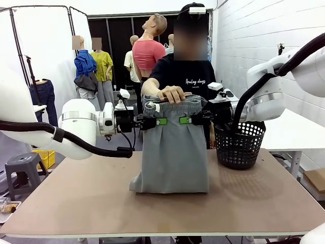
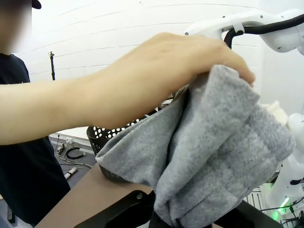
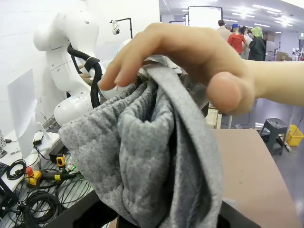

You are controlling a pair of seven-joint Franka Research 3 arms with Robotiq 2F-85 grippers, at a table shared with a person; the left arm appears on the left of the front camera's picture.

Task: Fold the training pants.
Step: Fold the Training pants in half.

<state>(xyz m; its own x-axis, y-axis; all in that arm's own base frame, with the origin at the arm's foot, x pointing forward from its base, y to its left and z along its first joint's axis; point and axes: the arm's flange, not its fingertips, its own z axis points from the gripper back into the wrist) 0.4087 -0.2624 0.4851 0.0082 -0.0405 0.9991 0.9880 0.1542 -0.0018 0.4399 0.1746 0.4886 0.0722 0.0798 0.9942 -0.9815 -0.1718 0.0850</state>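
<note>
So the training pants are hanging up over the middle of the desk, held at the waistband from both sides. The left gripper is pinching the left end of the waistband with its pads pressed together on the cloth, and the right gripper is doing the same on the right end. Both come in level from their own sides, green pads facing each other across the fabric.

The person's hand is clamped over the top of the waistband, right between the two grippers. In the left wrist view the hand is bunched over the grey fabric, and the right wrist view has the fingers curled over the gathered folds.

The pants look folded over, and the bottom edge sits on the desk, a bit crumpled at the lower left. A black mesh basket stands near the desk's far right edge, just beside the pants and under the right arm.
</note>
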